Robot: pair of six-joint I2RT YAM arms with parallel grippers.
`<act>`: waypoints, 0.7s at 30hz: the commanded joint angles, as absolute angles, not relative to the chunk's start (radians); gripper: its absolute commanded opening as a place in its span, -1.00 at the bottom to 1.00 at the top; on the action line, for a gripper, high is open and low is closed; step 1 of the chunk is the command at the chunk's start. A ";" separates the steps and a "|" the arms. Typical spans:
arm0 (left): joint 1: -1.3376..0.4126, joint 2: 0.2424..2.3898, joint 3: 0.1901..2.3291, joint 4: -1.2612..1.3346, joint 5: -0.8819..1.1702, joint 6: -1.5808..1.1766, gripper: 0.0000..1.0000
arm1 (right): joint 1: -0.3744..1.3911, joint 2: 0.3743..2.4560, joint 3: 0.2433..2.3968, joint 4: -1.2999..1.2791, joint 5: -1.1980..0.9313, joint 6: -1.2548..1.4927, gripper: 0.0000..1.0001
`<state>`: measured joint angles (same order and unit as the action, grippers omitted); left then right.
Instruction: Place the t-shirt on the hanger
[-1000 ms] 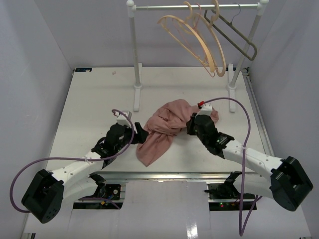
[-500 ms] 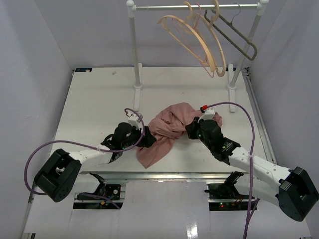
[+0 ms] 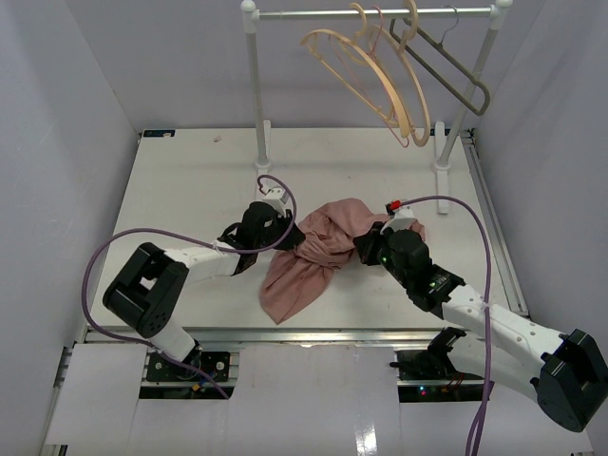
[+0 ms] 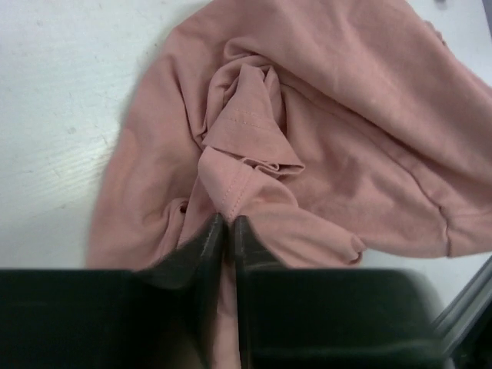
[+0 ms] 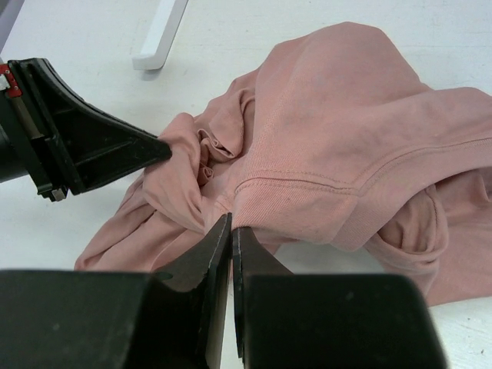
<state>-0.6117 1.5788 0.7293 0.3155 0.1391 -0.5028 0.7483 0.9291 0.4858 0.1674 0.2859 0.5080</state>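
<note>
The t-shirt (image 3: 313, 252) lies crumpled on the table (image 3: 190, 190) (towards its near edge). The left pincer (image 4: 228, 223) pinches a fold of it and the right pincer (image 5: 231, 223) its hem. The hanger (image 3: 418, 128) hangs on the far rail (image 3: 370, 12).

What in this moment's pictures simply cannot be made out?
1. Neckline and sleeves of the t-shirt: lost in its folds, every view.
2. The hanger: outside both wrist views.
3. Fingertips of the left end effector and right end effector: top view, covered by wrists and fabric.
</note>
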 commanded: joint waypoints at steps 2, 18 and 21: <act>-0.614 1.530 0.813 0.148 0.079 -0.550 -1.00 | 0.755 0.924 0.534 0.178 0.316 0.480 -0.84; -0.624 0.777 0.580 0.029 0.008 -0.539 0.65 | 0.936 1.095 0.772 0.067 0.196 0.465 -0.84; -0.624 0.740 0.526 0.089 0.113 -0.528 0.67 | 0.980 1.134 0.803 0.073 0.215 0.480 -0.84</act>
<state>-0.6189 0.7728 0.5910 0.0366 -0.0485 -0.5526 0.9264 1.0978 0.7310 0.0649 0.1974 0.4654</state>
